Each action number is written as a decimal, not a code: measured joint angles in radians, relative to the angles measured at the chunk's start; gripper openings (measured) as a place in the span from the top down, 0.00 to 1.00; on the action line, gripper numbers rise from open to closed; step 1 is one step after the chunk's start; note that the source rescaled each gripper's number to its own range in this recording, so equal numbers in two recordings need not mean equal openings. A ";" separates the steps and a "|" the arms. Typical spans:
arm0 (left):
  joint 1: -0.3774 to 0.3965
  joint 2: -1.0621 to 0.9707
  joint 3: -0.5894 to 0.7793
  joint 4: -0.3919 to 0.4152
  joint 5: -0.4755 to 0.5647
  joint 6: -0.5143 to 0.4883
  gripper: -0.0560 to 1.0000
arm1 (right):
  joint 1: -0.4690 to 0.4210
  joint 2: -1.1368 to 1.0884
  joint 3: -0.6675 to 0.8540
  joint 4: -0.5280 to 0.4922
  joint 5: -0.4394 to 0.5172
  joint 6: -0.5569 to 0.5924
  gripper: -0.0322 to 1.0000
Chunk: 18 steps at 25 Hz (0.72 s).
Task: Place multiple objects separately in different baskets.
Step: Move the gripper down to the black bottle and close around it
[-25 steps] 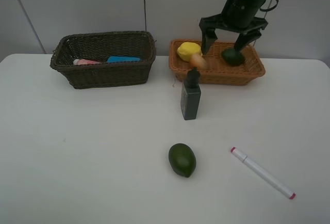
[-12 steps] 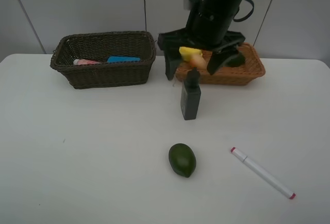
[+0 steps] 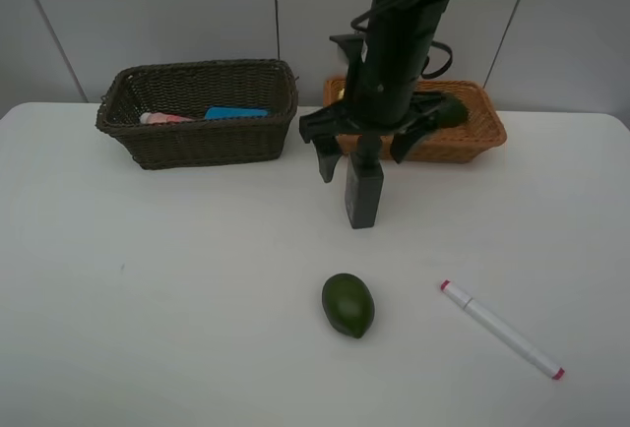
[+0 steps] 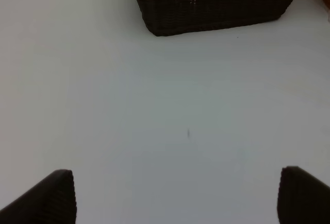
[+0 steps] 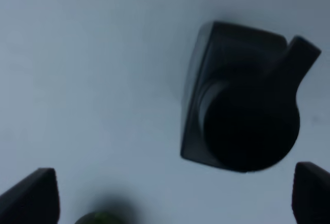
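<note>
The dark grey bottle (image 3: 364,193) stands upright mid-table. My right gripper (image 3: 364,153) is open just above it, one finger on each side of its cap. In the right wrist view the bottle (image 5: 241,100) shows from above, and the gripper (image 5: 172,198) is open. The dark green avocado (image 3: 347,305) and the white marker (image 3: 502,331) lie nearer the front. The dark brown basket (image 3: 197,137) holds the pink bottle (image 3: 162,118) and a blue item (image 3: 236,112). The light basket (image 3: 474,132) is partly hidden by the arm. My left gripper (image 4: 178,203) is open over bare table.
The dark basket (image 4: 216,12) shows at the far side of the left wrist view. A green blur of the avocado (image 5: 103,218) shows in the right wrist view. A grey wall stands behind the baskets.
My right arm has moved from over the light basket forward and left to over the dark grey bottle. Its gripper has stayed open. Nothing else has moved.
</note>
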 joint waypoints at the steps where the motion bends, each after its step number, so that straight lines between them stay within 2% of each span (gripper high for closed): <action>1: 0.000 0.000 0.000 0.000 0.000 0.000 0.00 | -0.007 0.018 0.000 -0.010 -0.012 0.000 0.00; 8: 0.000 0.000 0.000 0.000 0.000 0.000 0.00 | -0.050 0.122 0.000 -0.030 -0.101 0.000 0.00; 11: 0.000 0.000 0.000 0.000 0.000 0.000 0.00 | -0.050 0.134 -0.003 -0.027 -0.132 0.000 0.07; 13: 0.000 0.000 0.000 0.000 0.000 0.000 0.00 | -0.050 0.141 -0.007 -0.025 -0.140 0.000 0.20; 16: 0.000 0.000 0.000 0.000 0.000 0.000 0.00 | -0.050 0.144 -0.012 -0.025 -0.137 0.000 0.56; 17: 0.000 0.000 0.000 0.000 0.000 0.000 0.00 | -0.050 0.144 -0.012 -0.023 -0.133 0.001 0.66; 18: 0.000 0.000 0.000 0.000 0.000 0.000 0.00 | -0.050 0.144 -0.012 -0.023 -0.130 0.001 0.68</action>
